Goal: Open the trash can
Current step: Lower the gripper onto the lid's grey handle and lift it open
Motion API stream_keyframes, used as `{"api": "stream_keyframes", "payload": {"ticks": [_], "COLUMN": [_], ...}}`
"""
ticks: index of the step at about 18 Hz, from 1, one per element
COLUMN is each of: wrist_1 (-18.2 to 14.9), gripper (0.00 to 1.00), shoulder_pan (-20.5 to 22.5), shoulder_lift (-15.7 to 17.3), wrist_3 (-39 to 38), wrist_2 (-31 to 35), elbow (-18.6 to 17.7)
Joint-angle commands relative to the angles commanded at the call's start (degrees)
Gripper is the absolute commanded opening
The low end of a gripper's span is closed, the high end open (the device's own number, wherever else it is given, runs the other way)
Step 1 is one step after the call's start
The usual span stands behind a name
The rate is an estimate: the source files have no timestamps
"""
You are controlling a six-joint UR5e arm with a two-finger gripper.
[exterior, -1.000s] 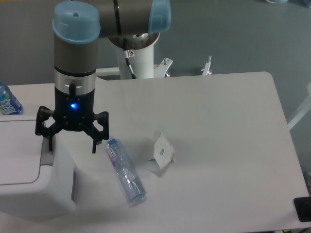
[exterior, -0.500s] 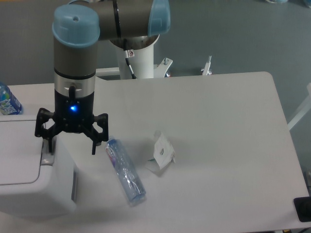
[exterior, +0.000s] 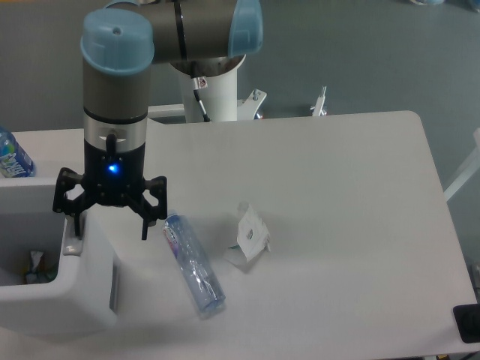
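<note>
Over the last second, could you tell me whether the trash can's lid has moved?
Yes. The trash can now shows an open cavity with scraps inside where the flat lid lay; the lying bottle beside it has not shifted.

arm (exterior: 114, 97): grey tube | light-blue joint caps | black wrist, blue LED | white base

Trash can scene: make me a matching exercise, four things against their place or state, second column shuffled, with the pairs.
Things:
1. trash can
2. clear bottle
3. crumpled paper
4. hand

Place or state:
A. lying on its side on the table
B. open-fingered, poised over the bin's right edge
C. lid out of sight, inside exposed, scraps within
D. right of the lying bottle

Pairs: 1-C, 2-A, 3-D, 4-B
</note>
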Motion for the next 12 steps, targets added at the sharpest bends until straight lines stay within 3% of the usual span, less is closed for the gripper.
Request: {"api": "stream_keyframes", "payload": {"ticks": [3,7,9,12], "wrist_1": [-0.26,-1.84,-4.73,-8.07], "gripper": [1.0,1.0,1.0,1.0], "shoulder_pan": [4.73,10.8,13.79,20.73], "shoulder_lift": [0.88,2.37,3.51,6.05], "wrist_3": [6.22,17.46,24.93,34.78], "wrist_2": [4.55,18.08,21.87,21.98], "elbow": [0.8,-0.86,-2.09,-4.29]}}
